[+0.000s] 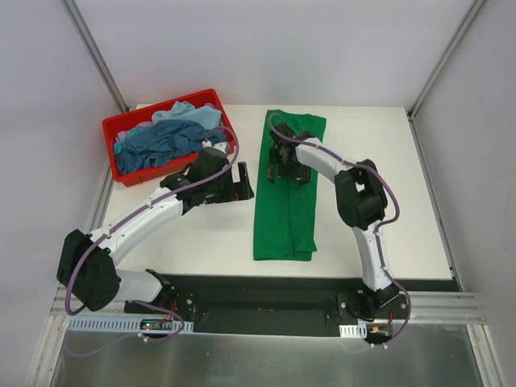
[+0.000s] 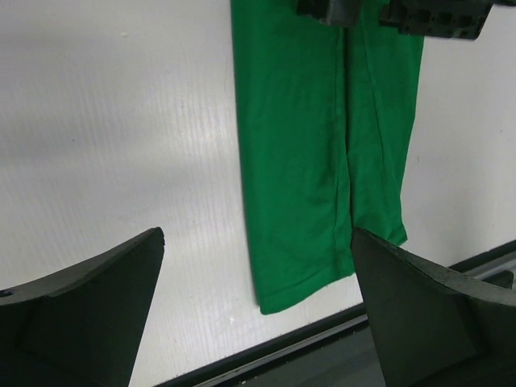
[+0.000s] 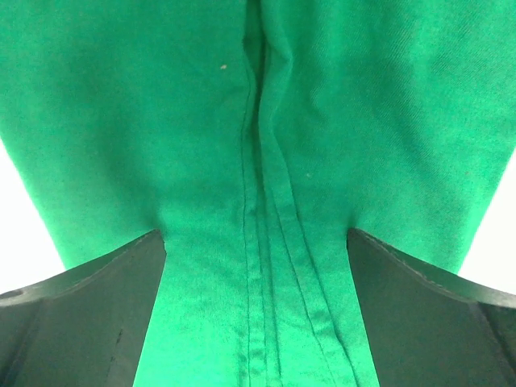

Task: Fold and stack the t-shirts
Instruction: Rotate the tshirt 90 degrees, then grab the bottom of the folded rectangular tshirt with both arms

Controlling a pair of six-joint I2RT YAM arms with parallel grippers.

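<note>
A bright green t-shirt [image 1: 286, 214], folded into a long narrow strip, lies in the middle of the table. My right gripper [image 1: 286, 165] is open, low over its upper half. In the right wrist view its gripper [image 3: 254, 235] straddles the shirt's [image 3: 258, 97] central seam and folds, and the fingertips [image 3: 153, 242] touch the fabric. My left gripper [image 1: 240, 181] is open and empty, over bare table just left of the shirt. In the left wrist view the gripper [image 2: 256, 235] stands wide apart and the green shirt [image 2: 322, 145] lies at the upper right. A dark teal-blue shirt [image 1: 161, 143] and a pale blue shirt [image 1: 193, 115] lie crumpled in the bin.
The red plastic bin [image 1: 121, 122] stands at the table's far left corner, close behind my left arm. The black mounting rail [image 1: 266, 286] runs along the near edge, just below the shirt's lower end. White walls enclose the table.
</note>
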